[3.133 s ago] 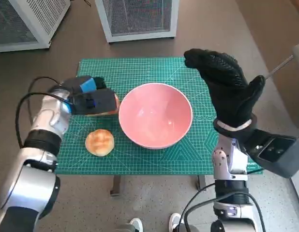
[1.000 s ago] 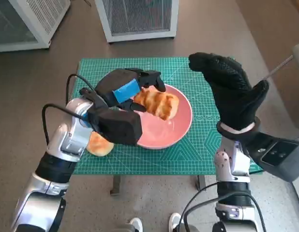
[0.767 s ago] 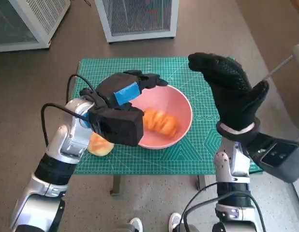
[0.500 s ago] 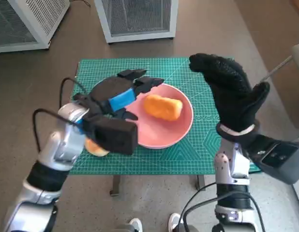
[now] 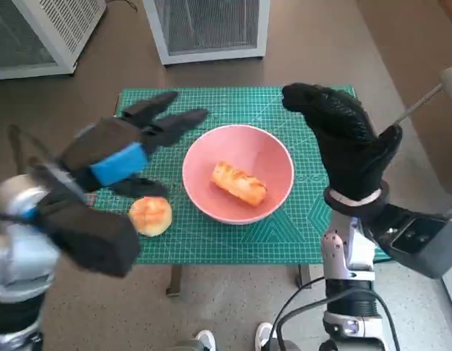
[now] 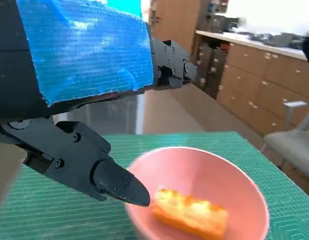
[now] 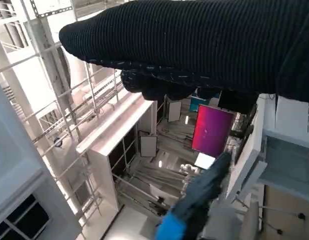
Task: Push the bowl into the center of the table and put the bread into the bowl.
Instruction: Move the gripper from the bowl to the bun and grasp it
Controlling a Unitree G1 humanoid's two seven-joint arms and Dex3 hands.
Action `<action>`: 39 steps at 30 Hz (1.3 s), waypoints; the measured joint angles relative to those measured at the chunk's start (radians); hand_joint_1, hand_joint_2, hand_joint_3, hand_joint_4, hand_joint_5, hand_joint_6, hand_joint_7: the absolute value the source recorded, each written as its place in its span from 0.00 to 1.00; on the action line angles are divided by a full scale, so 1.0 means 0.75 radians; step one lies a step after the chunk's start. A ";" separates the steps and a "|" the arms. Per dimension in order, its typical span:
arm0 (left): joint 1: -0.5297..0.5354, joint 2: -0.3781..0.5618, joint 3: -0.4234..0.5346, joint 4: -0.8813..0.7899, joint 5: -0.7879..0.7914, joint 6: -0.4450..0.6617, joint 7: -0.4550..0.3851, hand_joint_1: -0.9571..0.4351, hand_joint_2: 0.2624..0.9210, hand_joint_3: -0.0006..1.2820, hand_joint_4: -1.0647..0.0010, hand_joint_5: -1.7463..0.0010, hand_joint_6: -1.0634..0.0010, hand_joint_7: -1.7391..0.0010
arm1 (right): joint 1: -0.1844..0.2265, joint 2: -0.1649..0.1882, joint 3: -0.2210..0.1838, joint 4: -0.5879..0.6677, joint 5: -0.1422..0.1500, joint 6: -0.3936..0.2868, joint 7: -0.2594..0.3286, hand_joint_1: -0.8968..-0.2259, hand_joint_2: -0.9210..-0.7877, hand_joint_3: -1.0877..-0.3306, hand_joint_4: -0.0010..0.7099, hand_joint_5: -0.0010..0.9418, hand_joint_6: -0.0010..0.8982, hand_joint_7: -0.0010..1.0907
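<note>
Bread [image 5: 239, 183] lies inside the pink bowl [image 5: 273, 150], right on its bottom. It is a long golden piece, and it lies flat. The left wrist view shows the same piece [image 6: 190, 212] low inside the bowl [image 6: 239, 177]. The bowl sits near the middle of the green mat [image 5: 233, 102] that covers the table. A round bun [image 5: 151, 215] lies on the mat beside the bowl, on the robot's left. The bun and the bowl do not touch.

The left hand [image 5: 120, 150] hangs above the mat, to the left of the bowl. Its fingers are spread wide apart and they hold nothing. Two of its fingers [image 5: 175, 123] point toward the rim of the bowl. In the left wrist view the blue tape [image 6: 84, 55] fills the picture's upper left, and one black finger [image 6: 84, 162] reaches close to the bowl's rim. The hand looks a bit blurry in the head view.

The right hand [image 5: 343, 142] is up in the air, above the right side of the mat. Its fingers curve a little forward, and nothing is in them. The right wrist view shows the glove [image 7: 204, 45] as a dark band.

Two white boxes with grilles [image 5: 204, 29] stand on the brown floor beyond the table. Two shoes [image 5: 205, 339] show by the table's near edge.
</note>
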 measured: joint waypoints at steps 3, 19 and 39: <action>0.077 0.042 0.055 -0.064 -0.010 0.038 -0.024 0.49 0.62 0.00 1.00 1.00 0.83 0.98 | 0.000 0.000 0.002 -0.001 0.000 0.001 0.000 0.61 0.00 0.87 0.36 0.00 0.03 0.58; 0.349 0.106 0.127 -0.089 -0.006 0.099 -0.038 0.55 0.59 0.00 1.00 1.00 0.88 0.99 | 0.000 0.001 0.012 0.000 0.003 0.023 0.001 0.62 0.00 0.85 0.35 0.00 0.03 0.60; 0.345 0.031 -0.069 0.243 0.080 0.089 0.106 0.47 0.64 0.01 1.00 1.00 0.87 1.00 | 0.000 -0.015 0.014 0.003 0.006 0.045 0.009 0.60 0.00 0.85 0.35 0.00 0.00 0.63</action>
